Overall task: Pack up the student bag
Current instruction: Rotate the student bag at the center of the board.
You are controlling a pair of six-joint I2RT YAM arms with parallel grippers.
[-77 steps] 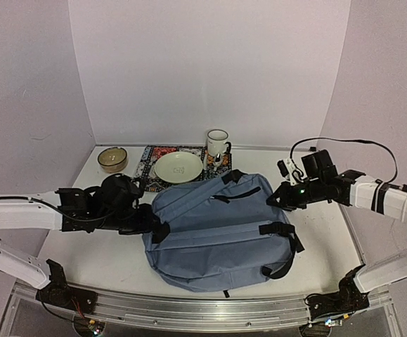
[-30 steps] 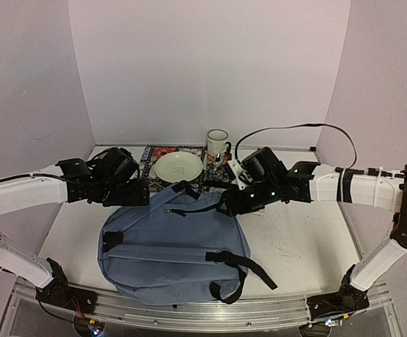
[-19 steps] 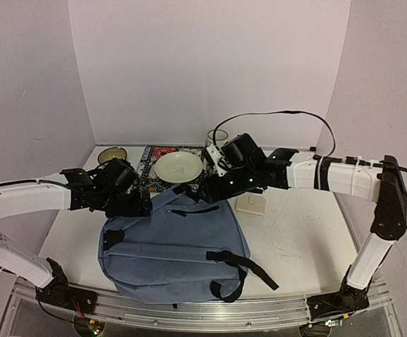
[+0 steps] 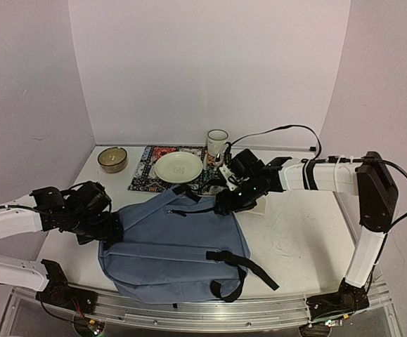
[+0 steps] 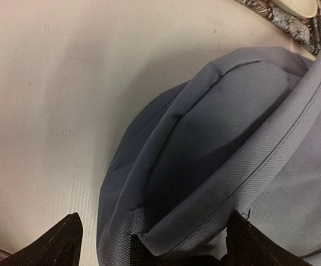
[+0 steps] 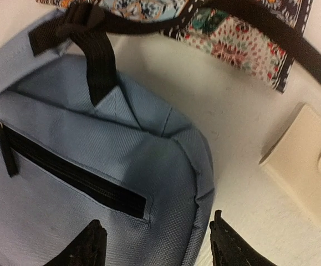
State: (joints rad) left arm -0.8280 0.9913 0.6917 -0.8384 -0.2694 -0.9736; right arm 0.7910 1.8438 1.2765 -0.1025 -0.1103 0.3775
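The bag (image 4: 171, 246) lies flat on the desk (image 4: 301, 232), its long axis running from left to right, top end at the left. The right pincer (image 6: 157, 244) hangs over the bag's far right corner, fingers apart and holding nothing, so I judge it is nearer to the front zipper (image 6: 66, 174), which looks shut. A cream wallet (image 6: 301, 163) lies just beside it. The left pincer (image 5: 152, 244) is wide open across the bag's left edge. Whether it touches the cloth I cannot tell. The main opening is not visible.
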